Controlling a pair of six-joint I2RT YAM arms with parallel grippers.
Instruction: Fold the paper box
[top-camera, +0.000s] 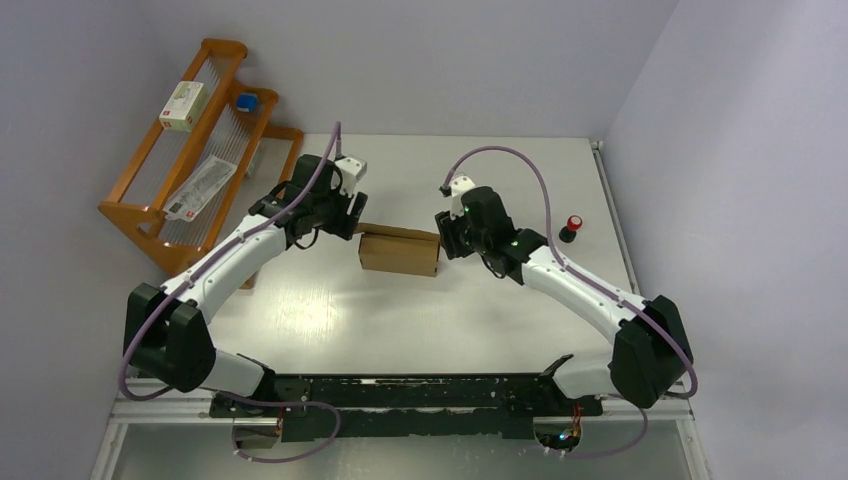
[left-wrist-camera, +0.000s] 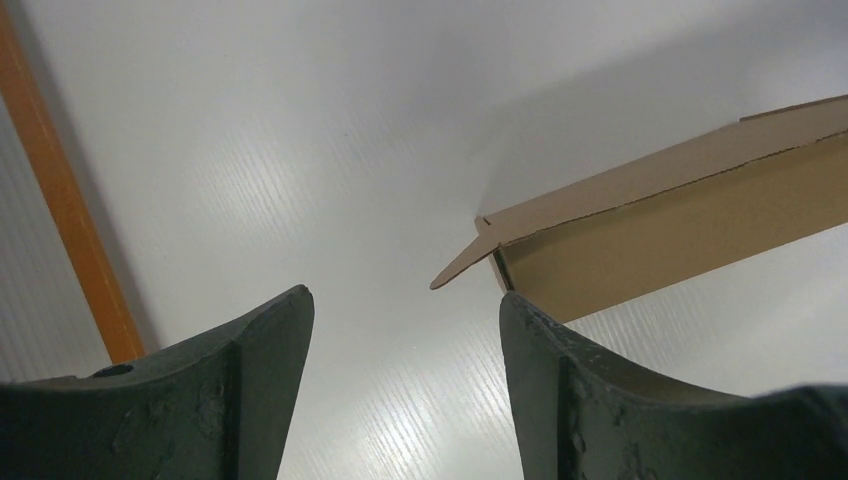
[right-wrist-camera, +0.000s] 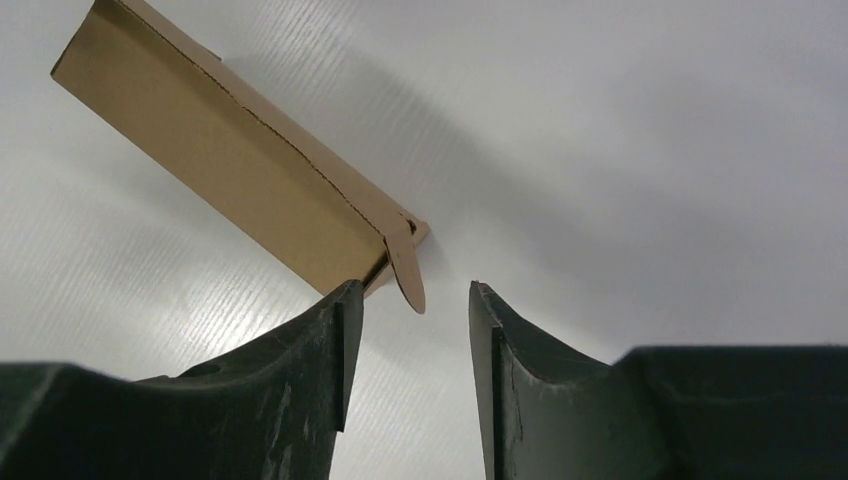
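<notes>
left hand (left-wrist-camera: 405, 296) spread wide, right hand (right-wrist-camera: 415, 288) parted more narrowly, both raised, facing inward

Open table (top-camera: 450, 310) around paper box (top-camera: 399, 252); rack (top-camera: 222, 48) far-left.

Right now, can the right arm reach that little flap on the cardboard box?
Probably yes: the flap hangs just ahead of the right gripper, between its open fingers, with nothing in between.
</notes>
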